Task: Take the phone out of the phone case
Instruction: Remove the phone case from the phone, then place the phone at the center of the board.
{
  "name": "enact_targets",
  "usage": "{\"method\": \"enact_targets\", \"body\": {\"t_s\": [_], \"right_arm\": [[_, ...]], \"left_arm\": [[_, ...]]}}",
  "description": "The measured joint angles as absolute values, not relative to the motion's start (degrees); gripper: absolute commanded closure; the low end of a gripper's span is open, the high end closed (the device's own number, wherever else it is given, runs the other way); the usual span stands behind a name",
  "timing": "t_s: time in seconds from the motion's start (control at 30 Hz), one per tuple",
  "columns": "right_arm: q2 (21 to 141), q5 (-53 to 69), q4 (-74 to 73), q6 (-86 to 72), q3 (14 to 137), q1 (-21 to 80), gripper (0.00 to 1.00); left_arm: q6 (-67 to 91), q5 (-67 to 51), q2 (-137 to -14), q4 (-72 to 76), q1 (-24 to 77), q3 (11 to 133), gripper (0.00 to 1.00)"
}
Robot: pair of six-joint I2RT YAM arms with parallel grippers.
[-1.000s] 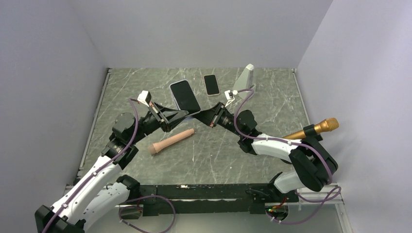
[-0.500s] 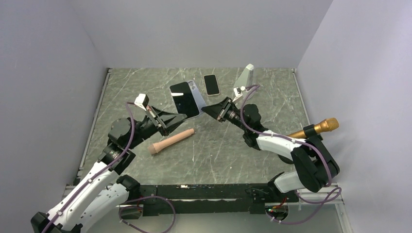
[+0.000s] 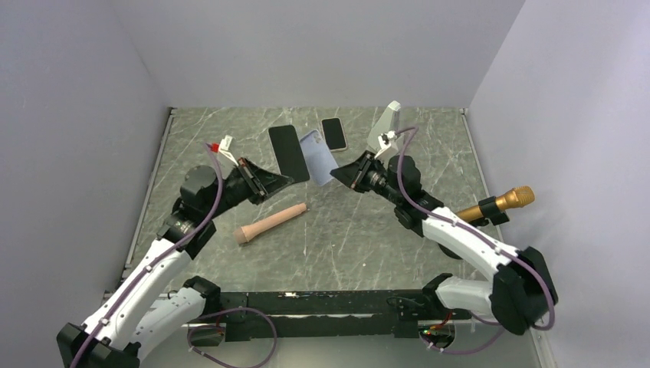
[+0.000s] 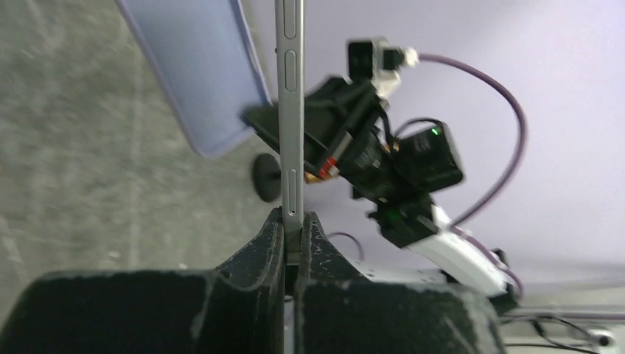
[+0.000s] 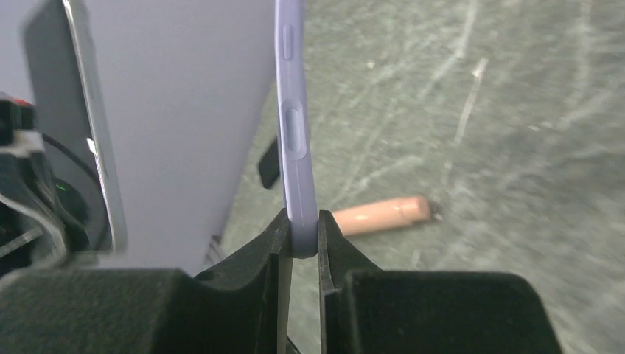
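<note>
The black phone (image 3: 288, 152) and the lavender phone case (image 3: 319, 156) are apart, held side by side above the table. My left gripper (image 3: 285, 179) is shut on the phone's lower edge; in the left wrist view the phone (image 4: 290, 110) stands edge-on between the jaws (image 4: 293, 228), with the case (image 4: 199, 70) to its left. My right gripper (image 3: 337, 178) is shut on the case; in the right wrist view the case (image 5: 293, 125) stands edge-on in the jaws (image 5: 301, 236) and the phone (image 5: 74, 125) shows at the left.
A second small phone (image 3: 333, 134) lies flat at the back. A beige cylinder (image 3: 270, 223) lies on the marble table (image 3: 368, 238) below the grippers. A white wedge stand (image 3: 385, 123) is at the back right. A gold microphone (image 3: 498, 203) lies at the right edge.
The phone has come out of the case. My left gripper held the phone roughly in place while my right gripper drew the lavender case to the right.
</note>
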State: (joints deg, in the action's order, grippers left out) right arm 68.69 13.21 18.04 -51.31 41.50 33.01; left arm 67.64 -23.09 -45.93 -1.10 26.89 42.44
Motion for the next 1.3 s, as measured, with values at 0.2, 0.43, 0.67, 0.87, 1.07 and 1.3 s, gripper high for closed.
{"method": "enact_targets", "body": {"t_s": [0.2, 0.43, 0.67, 0.87, 1.07, 1.3], "right_arm": [[59.55, 9.21, 1.91, -43.77, 41.76, 32.75, 1.0], [53.82, 8.27, -7.64, -39.97, 42.15, 32.69, 1.0], [50.83, 7.92, -11.49, -38.7, 42.15, 32.69, 1.0], [49.34, 7.97, -13.04, -38.52, 42.02, 32.69, 1.0], [47.57, 8.01, -14.83, -38.52, 41.67, 32.67, 1.0], [45.91, 7.99, -17.87, -37.89, 41.65, 32.64, 1.0]], "left_arm": [[52.12, -24.16, -47.24, -11.42, 20.12, 48.27, 1.0], [43.99, -22.31, -47.2, -18.46, 15.38, 48.4, 1.0], [52.18, -13.28, -43.94, -12.99, 13.32, 36.82, 1.0], [64.53, -4.49, -51.62, -0.14, 11.75, 30.13, 1.0], [75.22, 3.46, -70.46, 20.6, 6.28, 29.28, 1.0], [82.41, 7.44, -95.96, 38.76, -0.54, 35.99, 1.0]]}}
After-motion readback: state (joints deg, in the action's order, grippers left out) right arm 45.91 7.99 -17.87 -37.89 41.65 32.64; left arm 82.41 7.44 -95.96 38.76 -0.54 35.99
